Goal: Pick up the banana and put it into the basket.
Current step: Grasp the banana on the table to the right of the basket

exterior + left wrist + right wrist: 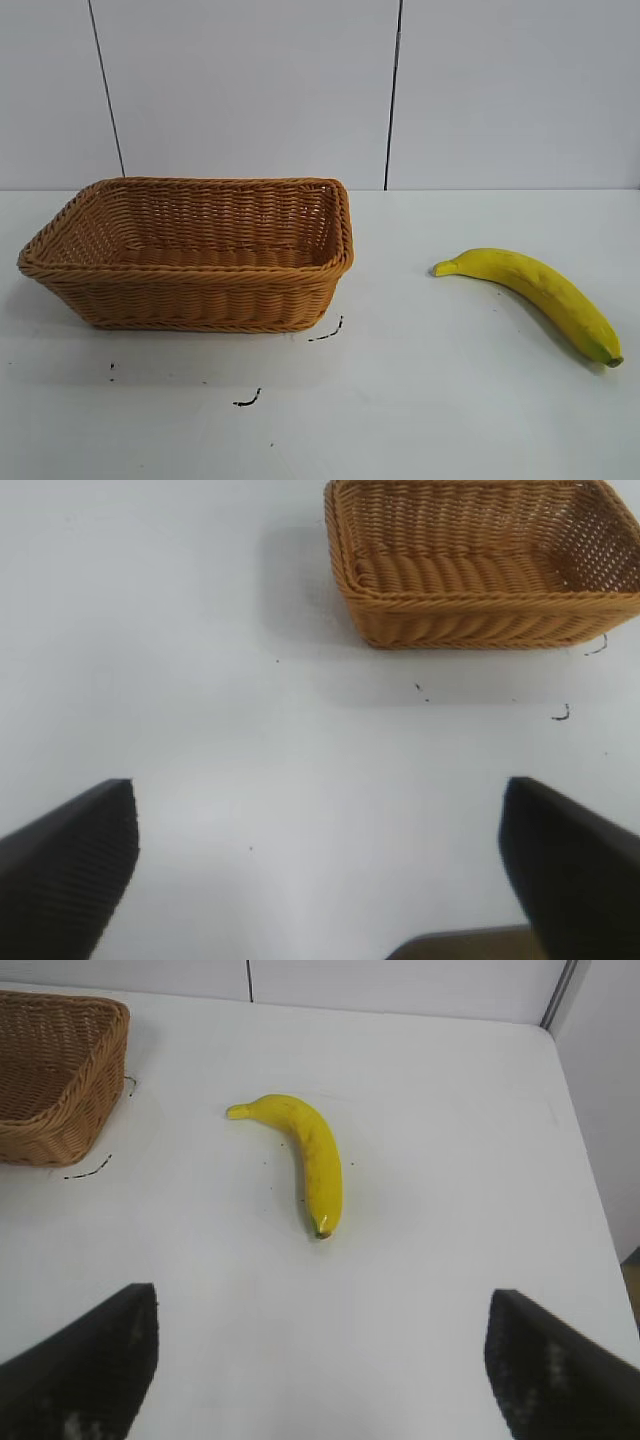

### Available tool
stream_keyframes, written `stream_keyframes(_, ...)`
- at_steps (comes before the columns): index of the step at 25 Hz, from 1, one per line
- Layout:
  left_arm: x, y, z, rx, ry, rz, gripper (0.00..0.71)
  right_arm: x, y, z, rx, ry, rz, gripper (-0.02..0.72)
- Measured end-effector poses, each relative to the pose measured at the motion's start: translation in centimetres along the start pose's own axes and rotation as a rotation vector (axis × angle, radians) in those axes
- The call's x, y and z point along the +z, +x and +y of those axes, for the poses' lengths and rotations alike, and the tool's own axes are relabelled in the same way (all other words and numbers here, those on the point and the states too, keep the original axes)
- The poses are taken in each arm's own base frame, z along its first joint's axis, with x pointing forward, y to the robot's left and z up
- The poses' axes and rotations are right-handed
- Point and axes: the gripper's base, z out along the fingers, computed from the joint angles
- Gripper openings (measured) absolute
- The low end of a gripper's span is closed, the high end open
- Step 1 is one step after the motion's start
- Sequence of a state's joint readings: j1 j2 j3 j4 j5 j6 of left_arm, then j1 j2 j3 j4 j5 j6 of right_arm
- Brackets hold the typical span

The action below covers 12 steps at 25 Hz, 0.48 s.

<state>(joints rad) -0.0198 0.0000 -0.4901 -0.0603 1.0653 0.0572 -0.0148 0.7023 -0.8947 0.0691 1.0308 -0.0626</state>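
A long curved yellow banana (pixel 545 292) with a greenish tip lies on the white table at the right, also seen as the banana (pixel 310 1157) in the right wrist view. The tan woven basket (pixel 190 300) stands at the left, holding nothing. My right gripper (pixel 322 1305) hovers open above bare table, short of the banana's tip and apart from it. Well back from the basket (pixel 480 620), my left gripper (pixel 318 800) is open over bare table, its black fingers (pixel 75 855) wide apart. Neither arm shows in the exterior view.
Small black marks (pixel 325 333) sit on the table just in front of the basket. A white panelled wall (pixel 250 90) closes off the back. The table's edge (pixel 590 1200) runs well away from the banana's side.
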Motion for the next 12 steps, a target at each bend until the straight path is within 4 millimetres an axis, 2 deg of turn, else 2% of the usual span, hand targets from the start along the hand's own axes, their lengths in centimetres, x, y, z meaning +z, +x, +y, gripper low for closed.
stream_keyframes(3,0.0,0.0,0.0,0.000,0.000,0.000,0.695,2.7,-3.5,-0.2,0.005,-0.003,0.094,0.633)
stream_keyframes(6,0.0,0.0,0.0,0.000,0.000,0.000,0.695,6.5,-6.4,-0.5,0.009,-0.008,0.213,0.633)
stream_keyframes(12,0.0,0.0,0.0,-0.001,0.001,0.000,0.695,14.1,-10.6,-1.1,-0.013,-0.021,0.389,0.633)
